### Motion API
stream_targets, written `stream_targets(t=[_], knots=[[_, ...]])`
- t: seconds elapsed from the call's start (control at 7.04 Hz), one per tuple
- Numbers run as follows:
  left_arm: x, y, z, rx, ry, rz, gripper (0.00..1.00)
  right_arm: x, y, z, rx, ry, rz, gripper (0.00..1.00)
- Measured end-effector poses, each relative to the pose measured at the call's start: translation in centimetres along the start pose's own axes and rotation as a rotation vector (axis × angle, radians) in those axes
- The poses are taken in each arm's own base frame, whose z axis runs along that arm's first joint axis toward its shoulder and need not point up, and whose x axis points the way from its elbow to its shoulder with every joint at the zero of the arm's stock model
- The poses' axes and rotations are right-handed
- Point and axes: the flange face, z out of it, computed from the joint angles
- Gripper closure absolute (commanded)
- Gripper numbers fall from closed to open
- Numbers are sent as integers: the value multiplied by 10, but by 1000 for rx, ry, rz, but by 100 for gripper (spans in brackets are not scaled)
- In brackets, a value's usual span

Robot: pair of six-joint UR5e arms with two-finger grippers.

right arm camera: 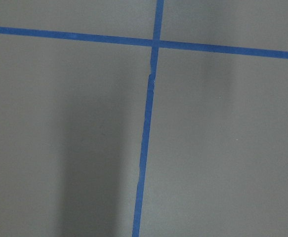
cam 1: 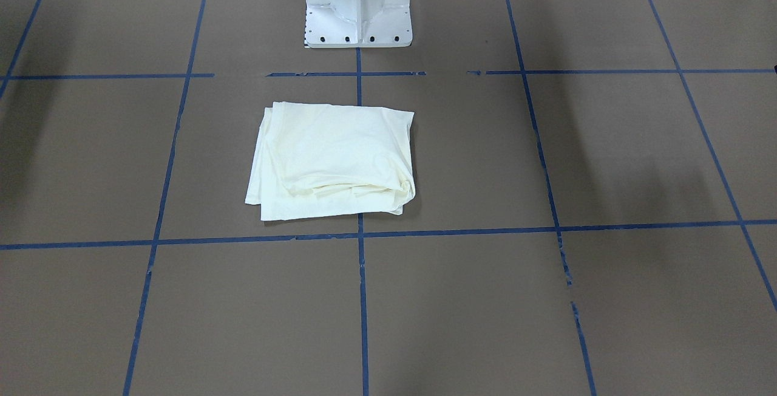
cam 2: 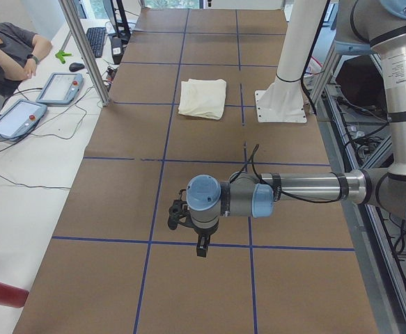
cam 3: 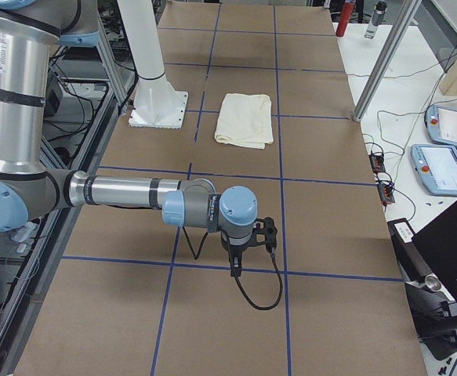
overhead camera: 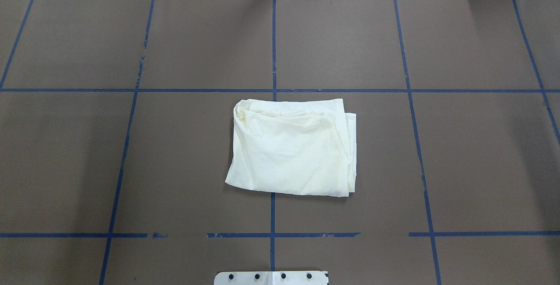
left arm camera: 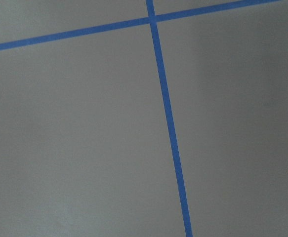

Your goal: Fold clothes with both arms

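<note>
Robotics lab: tape-gridded table (overhead camera: pixel 197 36), 2 teach pendants (cam 3: pixel 441 168) alongside

A folded cream T-shirt (overhead camera: pixel 294 147) lies on the brown table (overhead camera: pixel 459 154).

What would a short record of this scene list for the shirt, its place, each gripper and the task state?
shirt: cream T-shirt, folded into a rough rectangle, plain side up
place: table centre, across a blue tape line, near pedestal base
left gripper: away from shirt, over bare table; jaws unclear
right gripper: same
task state: looks folded
</note>
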Motion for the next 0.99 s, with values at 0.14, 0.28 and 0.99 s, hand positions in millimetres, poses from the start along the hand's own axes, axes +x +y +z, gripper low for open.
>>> stream_targets(t=[0.14, 0.28, 0.99], knots=[[2, 0, -3, 7, 3, 0, 0, 1, 0, 0, -1, 4, 2, 0], [5, -3, -7, 19, 4, 8, 0, 0, -2, -1, 0, 9, 5, 0], [14, -5, -21, 49, -5, 26, 0, 3, -2, -4, 3, 60, 67, 0]])
